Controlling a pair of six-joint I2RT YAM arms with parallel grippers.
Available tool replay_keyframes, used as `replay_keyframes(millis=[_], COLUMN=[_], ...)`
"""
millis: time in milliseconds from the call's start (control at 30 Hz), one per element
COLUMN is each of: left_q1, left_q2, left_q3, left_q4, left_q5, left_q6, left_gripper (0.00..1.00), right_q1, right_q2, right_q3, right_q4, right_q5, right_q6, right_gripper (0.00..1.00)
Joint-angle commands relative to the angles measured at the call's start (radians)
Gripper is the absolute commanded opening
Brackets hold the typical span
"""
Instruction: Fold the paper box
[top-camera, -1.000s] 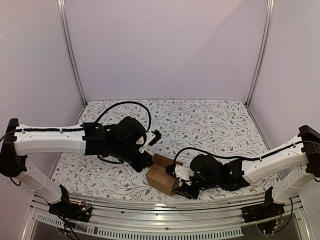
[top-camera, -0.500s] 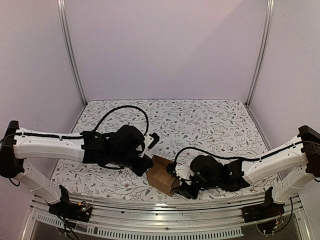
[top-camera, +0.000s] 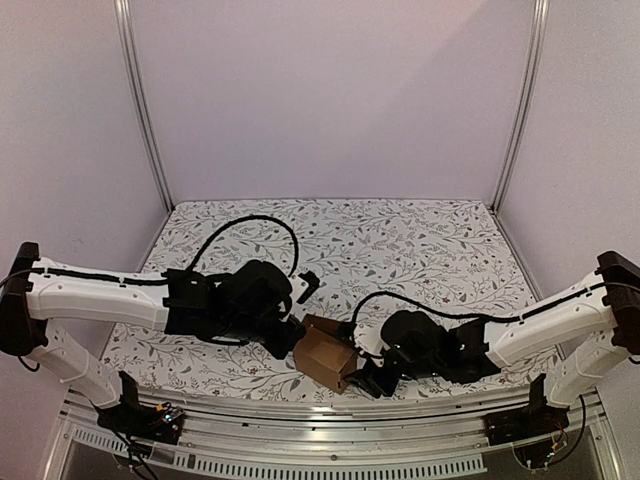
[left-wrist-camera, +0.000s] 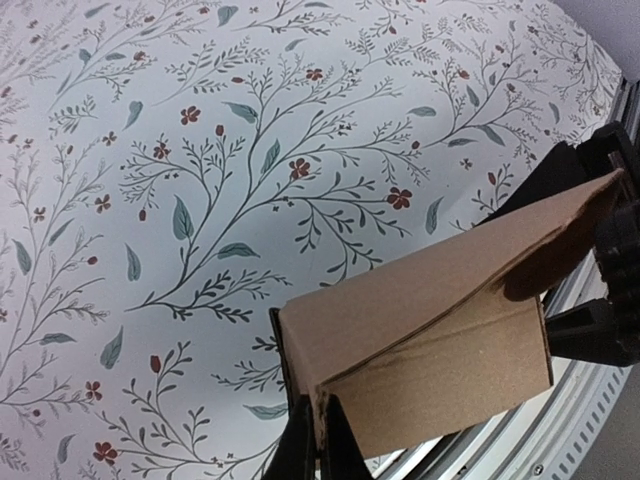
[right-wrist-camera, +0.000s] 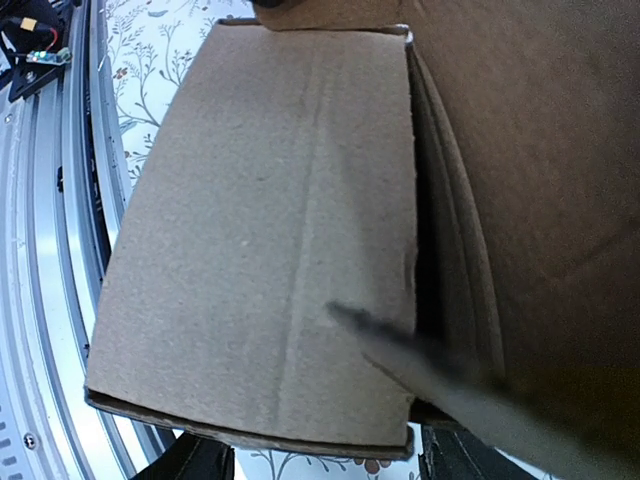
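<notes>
The paper box (top-camera: 324, 356) is a small brown cardboard box, partly formed, near the table's front edge between the two arms. My left gripper (top-camera: 291, 338) is at its left end. In the left wrist view its fingers (left-wrist-camera: 300, 450) are pinched together on a thin wall edge at the corner of the box (left-wrist-camera: 430, 320). My right gripper (top-camera: 366, 377) is at the box's right end. In the right wrist view the box (right-wrist-camera: 270, 230) fills the frame, and the two fingertips (right-wrist-camera: 195, 460) show wide apart under its lower edge, not pressing it.
The floral tablecloth (top-camera: 400, 250) covers the table. The metal front rail (top-camera: 330, 450) runs just below the box. Pale walls and two upright posts (top-camera: 140, 110) close in the back and sides.
My left arm has come down slightly, staying at the box's left end. The box has tipped and shifted slightly. The right arm has hardly moved.
</notes>
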Motion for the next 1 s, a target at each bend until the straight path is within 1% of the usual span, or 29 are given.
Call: replay_keyframes(millis=[0,367,500,767,867,967], left_q1=[-0.048,-0.049,-0.05,-0.05,-0.052,-0.052], left_q2=[0.035,0.027,0.028,0.038,0.039,0.04], left_q3=[-0.046,-0.038,-0.037,-0.028,-0.023,-0.02], left_q4=[-0.187,-0.18,-0.173,-0.167,-0.169,-0.168], left_q5=[0.042,0.031,0.031,0.032,0.03,0.028], left_q6=[-0.001,-0.012,-0.016,-0.023,-0.027,-0.035], left_gripper=[0.0,0.0,0.0,0.0,0.0,0.0], right_q1=[-0.013,-0.006,-0.006,-0.007,-0.007,-0.007], right_q2=[-0.034,-0.132,-0.196,-0.341,-0.344,-0.324], right_q3=[-0.01,-0.068,-0.101,-0.125,-0.096,-0.081], right_q4=[0.033,0.081,0.076,0.035,0.0,-0.005], right_q5=[0.042,-0.052,-0.052,-0.06,-0.067,-0.072], right_q6=[0.041,0.032,0.03,0.063,0.093,0.115], right_gripper=[0.67,0.82,0.85,0.84,0.84,0.88])
